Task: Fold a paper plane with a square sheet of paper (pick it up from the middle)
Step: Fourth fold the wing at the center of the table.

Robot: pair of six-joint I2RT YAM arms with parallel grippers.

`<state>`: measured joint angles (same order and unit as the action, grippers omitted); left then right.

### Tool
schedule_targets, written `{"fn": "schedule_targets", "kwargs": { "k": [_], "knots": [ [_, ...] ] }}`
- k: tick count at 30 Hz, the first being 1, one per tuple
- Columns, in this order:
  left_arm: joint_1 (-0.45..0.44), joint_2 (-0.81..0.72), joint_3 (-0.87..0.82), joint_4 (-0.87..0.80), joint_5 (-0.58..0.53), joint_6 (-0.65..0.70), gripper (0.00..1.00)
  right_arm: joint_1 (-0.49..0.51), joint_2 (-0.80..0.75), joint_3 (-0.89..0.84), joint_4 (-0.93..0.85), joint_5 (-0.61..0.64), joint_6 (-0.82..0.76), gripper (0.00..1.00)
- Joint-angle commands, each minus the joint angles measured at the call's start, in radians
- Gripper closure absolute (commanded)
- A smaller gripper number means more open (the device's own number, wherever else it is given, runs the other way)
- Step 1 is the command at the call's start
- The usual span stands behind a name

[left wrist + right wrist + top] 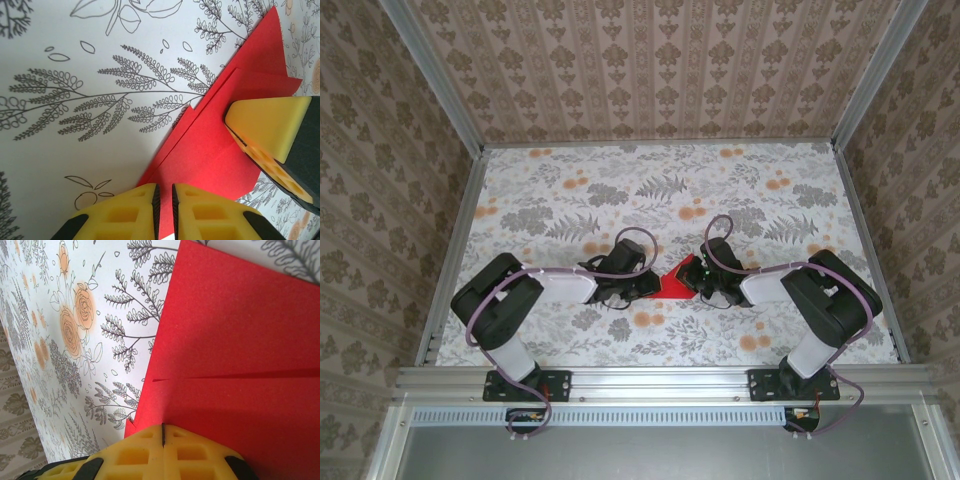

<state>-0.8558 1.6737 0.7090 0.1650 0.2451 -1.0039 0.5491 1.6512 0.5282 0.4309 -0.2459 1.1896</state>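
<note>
Now the folded square sheet of paper (pixel 672 284) lies on the table (pixel 620 180), near the middle. My right tool (pixel 163 432), pressed together, touches it; my left tool (pixel 164 192) shows a slim gap at its edge; I cannot tell if it pinches.

Left arm (pixel 560 285): bulky black joint housings with a smooth pale grey-white link shell between them.
Right arm (pixel 835 300): the same black and pale grey build.
Cables (pixel 470 330): thin, purple, one running along each arm.
Bases (pixel 527 384): flat black mounting plates.
Left fingers (pixel 122 215): yellow, moulded with square pockets, black backing.
Right fingers (pixel 140 455): yellow, gridded recesses, black trim.
</note>
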Motion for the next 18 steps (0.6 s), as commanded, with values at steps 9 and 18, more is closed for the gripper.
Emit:
{"fn": "schedule_targets", "kwargs": {
  "k": [9, 18],
  "knots": [
    [0.012, -0.047, -0.066, 0.032, -0.029, -0.041, 0.84, 0.002, 0.054, -0.05, -0.17, 0.078, -0.002, 0.99],
    [0.002, -0.06, 0.003, 0.114, 0.001, -0.073, 0.84, 0.0, 0.059, -0.054, -0.166, 0.079, 0.0, 0.99]
  ]
}}
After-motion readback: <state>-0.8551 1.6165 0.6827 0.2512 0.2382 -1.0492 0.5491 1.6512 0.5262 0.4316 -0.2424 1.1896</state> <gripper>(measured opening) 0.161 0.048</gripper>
